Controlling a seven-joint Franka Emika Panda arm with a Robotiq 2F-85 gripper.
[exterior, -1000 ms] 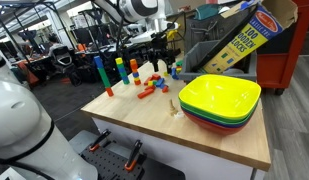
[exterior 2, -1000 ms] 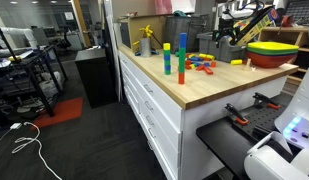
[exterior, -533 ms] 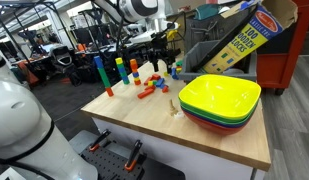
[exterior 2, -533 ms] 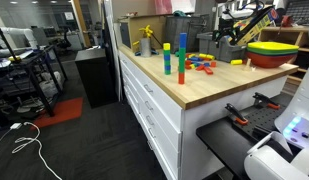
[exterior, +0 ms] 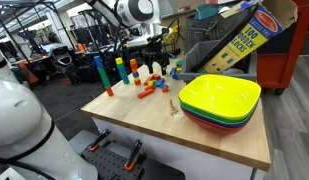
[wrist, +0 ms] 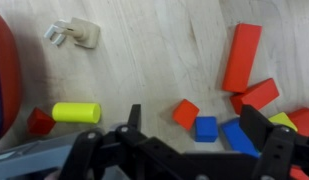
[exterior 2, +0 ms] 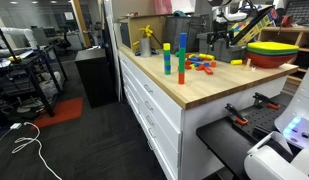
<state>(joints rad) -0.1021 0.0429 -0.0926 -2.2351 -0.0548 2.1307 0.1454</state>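
Observation:
My gripper (wrist: 195, 118) hangs open over loose wooden blocks on the wooden table (wrist: 154, 60). Below the gap between its black fingers (wrist: 131, 122) lie a red cube (wrist: 186, 112), a blue cube (wrist: 206, 128) and a longer blue block (wrist: 237, 138). Just beyond are a long red block (wrist: 242, 57) and a shorter red one (wrist: 260, 94). A yellow cylinder (wrist: 76, 113) and a red wedge (wrist: 39, 122) lie to the left. Both exterior views show the gripper (exterior: 154, 58) (exterior 2: 220, 40) above the block pile (exterior: 149, 88) (exterior 2: 202, 62), holding nothing.
Stacked bowls, yellow on top (exterior: 220, 100) (exterior 2: 270, 50), stand beside the pile; their red rim (wrist: 2, 70) shows in the wrist view. Block towers (exterior: 98, 72) (exterior 2: 181, 56) rise nearby. A small pale piece (wrist: 82, 35) lies apart. A blocks box (exterior: 244, 35) leans behind.
The arm has shifted slightly sideways above the block pile. The gripper stays open, and no block has moved.

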